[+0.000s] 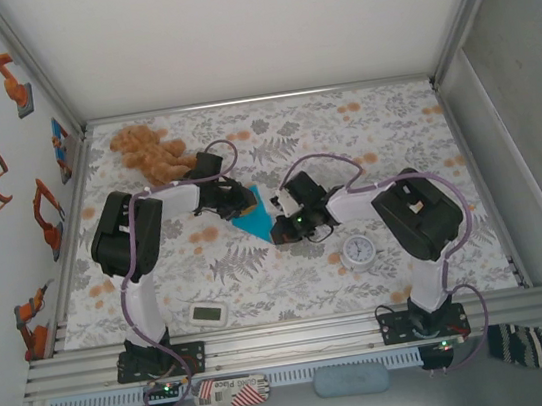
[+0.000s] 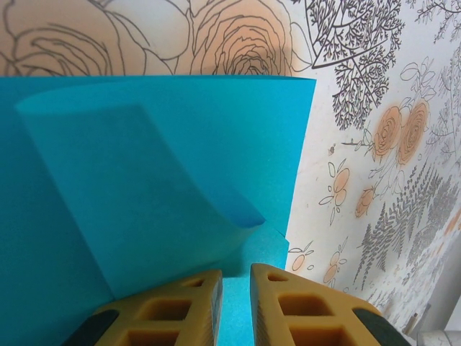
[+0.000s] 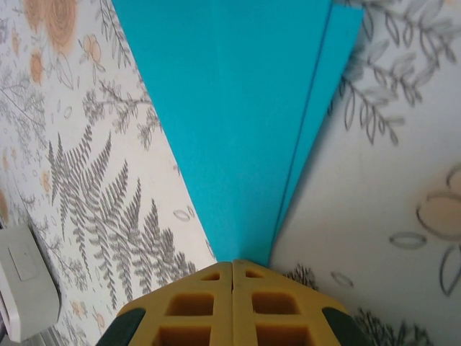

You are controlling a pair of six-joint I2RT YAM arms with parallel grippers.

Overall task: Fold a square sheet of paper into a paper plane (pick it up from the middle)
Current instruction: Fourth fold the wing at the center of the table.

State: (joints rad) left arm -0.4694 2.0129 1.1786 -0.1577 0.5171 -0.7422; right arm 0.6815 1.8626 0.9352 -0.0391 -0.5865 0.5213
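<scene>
The turquoise paper plane (image 1: 251, 218) lies mid-table as a folded, pointed wedge between both arms. In the right wrist view the paper plane (image 3: 245, 108) narrows to a tip that ends at my right gripper (image 3: 232, 265). That gripper is shut and presses on the paper near the tip, and a layered edge shows along the paper's right side. In the left wrist view the paper plane (image 2: 144, 180) has a loose flap curling upward. My left gripper (image 2: 236, 277) hovers over its wide end with a narrow gap between the fingers and blue paper showing through it. In the top view my left gripper (image 1: 240, 199) and right gripper (image 1: 280, 230) sit at opposite ends.
A brown teddy bear (image 1: 147, 150) lies at the back left. The small round white clock (image 1: 359, 250) sits just in front of the right arm's forearm. A white rectangular gadget (image 1: 209, 315) rests near the front edge, and the same gadget (image 3: 21, 288) is at the right wrist view's lower left.
</scene>
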